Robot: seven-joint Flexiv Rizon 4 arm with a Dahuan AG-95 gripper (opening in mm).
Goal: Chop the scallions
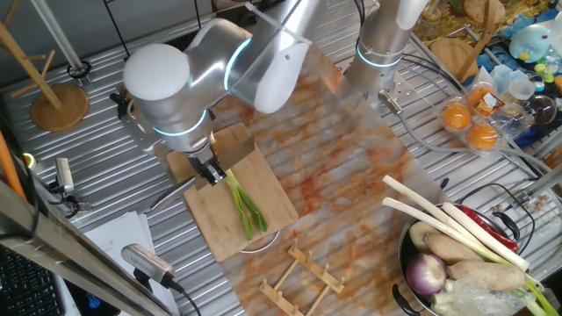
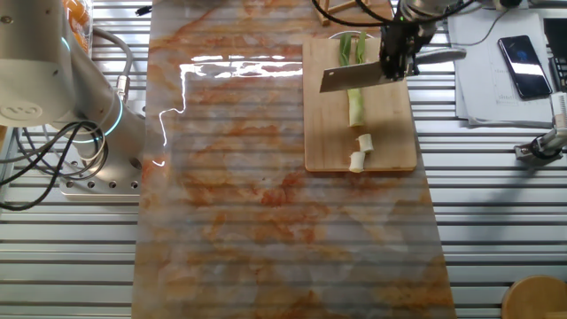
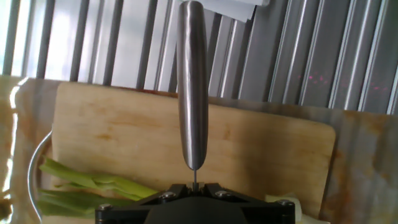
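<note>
A knife (image 2: 354, 78) is gripped in the claw (image 2: 396, 55), whose fingers are closed on the blade next to the steel handle (image 3: 191, 81); in the hand view that handle is seen running straight away from the claw above a wooden cutting board (image 3: 261, 149). In the other fixed view the flat blade is held across the scallion (image 2: 354, 93), lying over its pale lower part, with the green leaves (image 2: 347, 46) stretched beyond the blade toward the far edge of the cutting board (image 2: 390, 142). Two short cut white pieces (image 2: 361, 151) are seen on the board just past the stalk's cut end, one after the other near the board's near edge. The board is laid on an orange-streaked mat (image 2: 266, 195) spread over the ribbed metal desk (image 2: 496, 221). In one fixed view the scallion (image 1: 244, 204) is seen lying lengthwise on the board (image 1: 219, 215) below the claw (image 1: 211, 172). At the desk's corner a bowl (image 1: 406, 263) is filled with long white leek stalks (image 1: 448, 224), a red onion (image 1: 427, 274) and pale root vegetables. A smartphone (image 2: 518, 66) is placed on papers beside the board.
</note>
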